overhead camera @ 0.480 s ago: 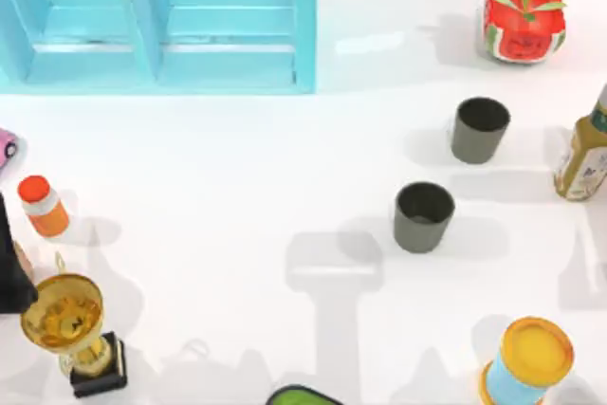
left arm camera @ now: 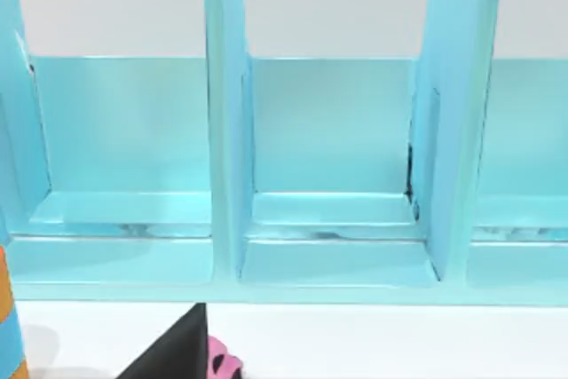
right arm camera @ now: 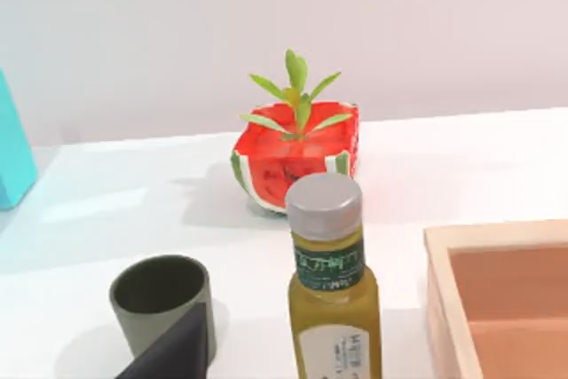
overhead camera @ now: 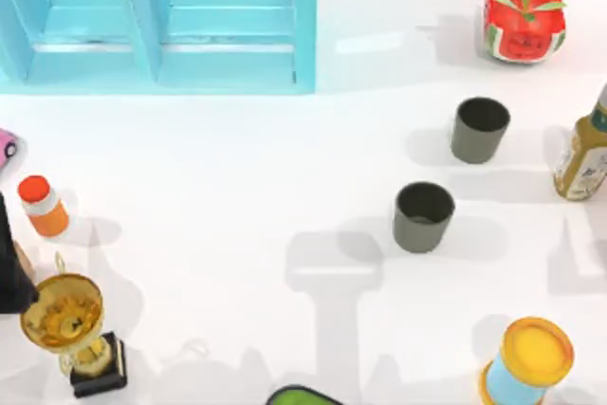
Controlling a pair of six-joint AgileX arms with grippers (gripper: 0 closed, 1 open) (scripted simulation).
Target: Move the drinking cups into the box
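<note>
Two dark grey drinking cups stand upright on the right half of the white table: a far cup and a nearer cup. The right wrist view has one cup close by, beside an oil bottle, with a dark part of my right gripper just in front of it. The turquoise box, with its dividers, fills the far left of the table. It faces the left wrist camera as box, with a dark part of my left gripper low in front. My left arm is at the left edge.
A watermelon planter sits far right, with the oil bottle at the right edge. A yellow-lidded blue can is front right and a gold trophy front left. An orange-capped bottle stands left. A wooden tray lies beside the oil bottle.
Shadows at the table's front right have shifted slightly. Both cups and the other things stand where they were.
</note>
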